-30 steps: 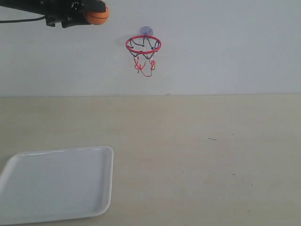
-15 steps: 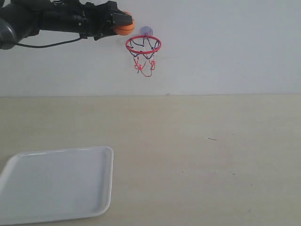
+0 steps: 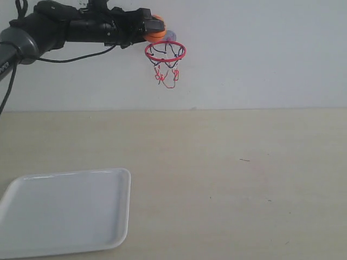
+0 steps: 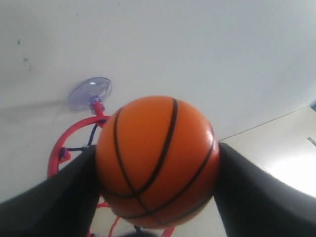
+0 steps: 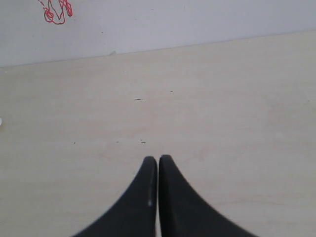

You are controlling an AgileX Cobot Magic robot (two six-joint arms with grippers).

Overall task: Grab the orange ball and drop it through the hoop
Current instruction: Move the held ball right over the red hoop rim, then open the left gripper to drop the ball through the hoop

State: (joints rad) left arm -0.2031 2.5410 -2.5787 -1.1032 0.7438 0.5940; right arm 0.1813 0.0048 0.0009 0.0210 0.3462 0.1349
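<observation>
My left gripper (image 3: 154,30) is shut on the orange ball (image 3: 157,34), held high against the white wall just above the left edge of the hoop (image 3: 165,52). In the left wrist view the orange ball (image 4: 158,160) fills the middle between the two black fingers (image 4: 44,202), with the hoop's red ring (image 4: 59,150) and bluish suction cup (image 4: 90,92) behind it. The net (image 3: 167,73) dangles below the ring. My right gripper (image 5: 158,160) is shut and empty above the table; it does not show in the exterior view.
A white tray (image 3: 65,211) lies on the beige table (image 3: 233,179) at the front left. The net's red ends (image 5: 57,12) show at the wall in the right wrist view. A black cable (image 3: 8,86) hangs from the left arm.
The left arm has carried the ball rightward along the wall, from well left of the hoop to just over the ring's left edge. The right gripper shows no change.
</observation>
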